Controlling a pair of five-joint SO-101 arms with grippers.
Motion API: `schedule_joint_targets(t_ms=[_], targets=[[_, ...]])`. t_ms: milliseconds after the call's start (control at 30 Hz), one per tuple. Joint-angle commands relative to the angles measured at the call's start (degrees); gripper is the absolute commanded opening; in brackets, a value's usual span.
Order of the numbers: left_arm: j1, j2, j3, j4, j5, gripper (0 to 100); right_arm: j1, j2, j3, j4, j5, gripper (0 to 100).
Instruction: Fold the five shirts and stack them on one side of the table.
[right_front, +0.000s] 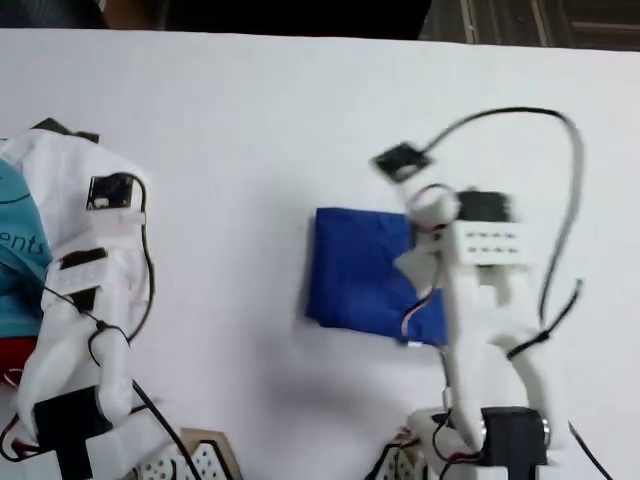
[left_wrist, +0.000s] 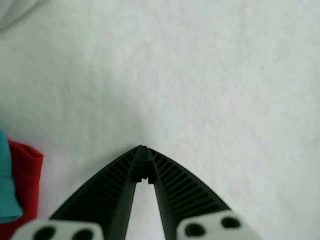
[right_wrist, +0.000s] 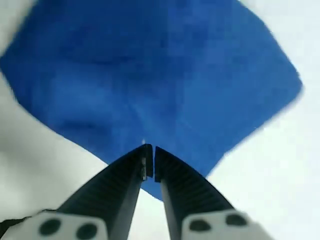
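Observation:
A blue shirt lies folded into a rectangle at the middle of the white table. My right arm stands over its right edge. In the right wrist view my right gripper is shut just above the blue shirt, with nothing between the fingers. At the table's left edge a white shirt lies with a teal shirt and a red shirt. My left gripper is shut over the white shirt, beside the red shirt and the teal shirt.
Black cables trail from both arms, one looping high over the right arm. The arm bases stand at the table's near edge. Bare table stretches between the pile and the blue shirt and along the far side.

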Motion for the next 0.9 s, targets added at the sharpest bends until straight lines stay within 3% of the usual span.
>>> schedule_joint_targets(t_ms=[0,167,533,733,867], targets=[[0.4,-2.4,0.0,-0.7,0.2,3,-8.1,-2.5,1.8,-3.4,-0.3,2.0],[0.4,-2.4,0.0,-0.7,0.2,3,-15.8,-2.4,8.2,-9.7,-0.3,2.0],[0.4,-2.4,-0.1,-0.7,0.2,3,-24.5,-2.2,19.2,-22.8,-2.9,2.0],[0.4,-2.4,-0.1,-0.7,0.2,3,-24.3,3.2,17.8,-22.9,-3.3,2.0],[0.4,-2.4,-0.1,-0.7,0.2,3,-24.2,1.3,12.4,-17.5,-3.4,2.0]])
